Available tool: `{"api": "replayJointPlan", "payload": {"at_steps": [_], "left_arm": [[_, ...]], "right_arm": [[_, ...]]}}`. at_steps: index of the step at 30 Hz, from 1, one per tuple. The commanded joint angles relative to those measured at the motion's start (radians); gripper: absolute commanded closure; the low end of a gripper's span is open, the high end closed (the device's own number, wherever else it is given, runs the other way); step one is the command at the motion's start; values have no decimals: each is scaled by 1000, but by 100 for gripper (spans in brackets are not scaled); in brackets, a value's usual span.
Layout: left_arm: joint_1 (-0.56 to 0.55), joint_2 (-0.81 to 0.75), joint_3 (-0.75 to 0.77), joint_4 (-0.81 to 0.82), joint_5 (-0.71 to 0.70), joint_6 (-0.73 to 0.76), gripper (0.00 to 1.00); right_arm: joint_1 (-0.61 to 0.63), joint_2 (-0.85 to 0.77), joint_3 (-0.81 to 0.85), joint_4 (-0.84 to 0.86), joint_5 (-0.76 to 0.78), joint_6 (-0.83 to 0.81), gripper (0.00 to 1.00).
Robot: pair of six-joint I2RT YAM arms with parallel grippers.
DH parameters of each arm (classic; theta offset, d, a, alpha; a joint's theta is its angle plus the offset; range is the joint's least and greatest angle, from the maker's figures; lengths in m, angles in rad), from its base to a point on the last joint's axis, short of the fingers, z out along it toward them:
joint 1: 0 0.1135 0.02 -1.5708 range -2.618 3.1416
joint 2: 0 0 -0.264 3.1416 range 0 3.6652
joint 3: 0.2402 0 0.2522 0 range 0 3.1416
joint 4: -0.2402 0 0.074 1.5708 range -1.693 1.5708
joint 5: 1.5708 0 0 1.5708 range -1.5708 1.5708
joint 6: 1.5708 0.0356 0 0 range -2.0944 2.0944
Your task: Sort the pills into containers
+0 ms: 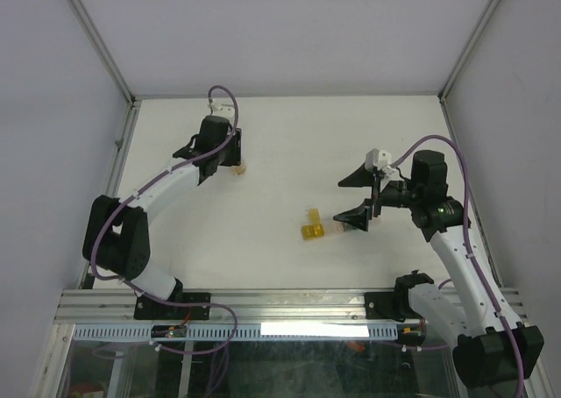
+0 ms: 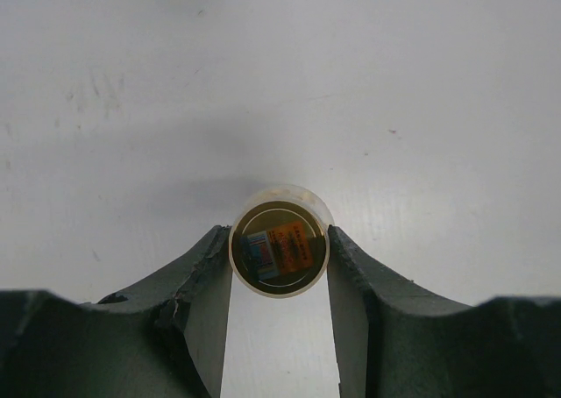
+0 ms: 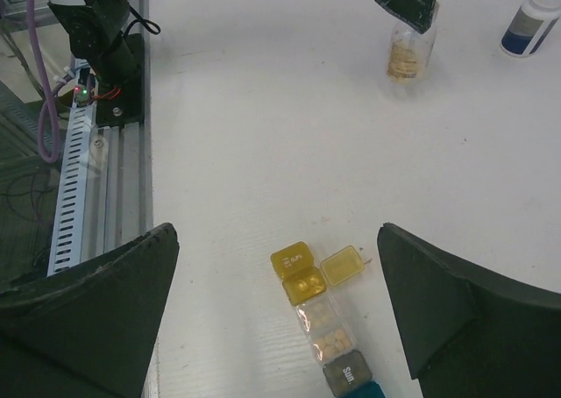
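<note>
Left gripper (image 2: 279, 237) clamps one clear vial (image 2: 279, 249); right gripper (image 3: 276, 233) gapes wide near one row of containers (image 3: 324, 317).

A white tabletop (image 1: 289, 144), faintly scuffed, sits enclosed by pale grey walls (image 1: 263, 30) joined by aluminium posts (image 1: 96, 43). A slotted metal rail (image 1: 289, 303) runs along its near edge. Light is even.

The table (image 2: 421, 82) is presenting a matt white surface carrying faint scuffs. The containers (image 3: 323, 319) are showing as glossy, translucent, smooth-walled plastic. The vial (image 2: 279, 249) is appearing as clear smooth plastic. The fingers (image 2: 200, 288) of the left gripper (image 2: 279, 236) are showing dark matt plastic, rough and chipped along one edge. The rail (image 1: 280, 306) is reflecting light as bare ribbed metal. The bottle (image 3: 530, 21) is showing smooth white plastic.
</note>
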Motion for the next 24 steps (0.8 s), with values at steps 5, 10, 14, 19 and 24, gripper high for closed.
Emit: {"api": "replayJointPlan", "payload": {"at_steps": [5,10,14,19,24], "left_arm": [[23,130,101,-41,-130,-57,80],[22,124,109,-50,-90,-53,24],[21,47,99,-55,-1,-52,7],[13,-173,-31,71,344,-66,1],[-1,-351,-335,626,723,-306,1]], "right_arm": [[0,53,-2,59,56,44,2],[11,108,18,-41,18,-91,1],[29,171,70,-213,-57,-334,0],[31,205,94,-462,-86,-749,0],[29,272,55,-621,4,-1137,1]]}}
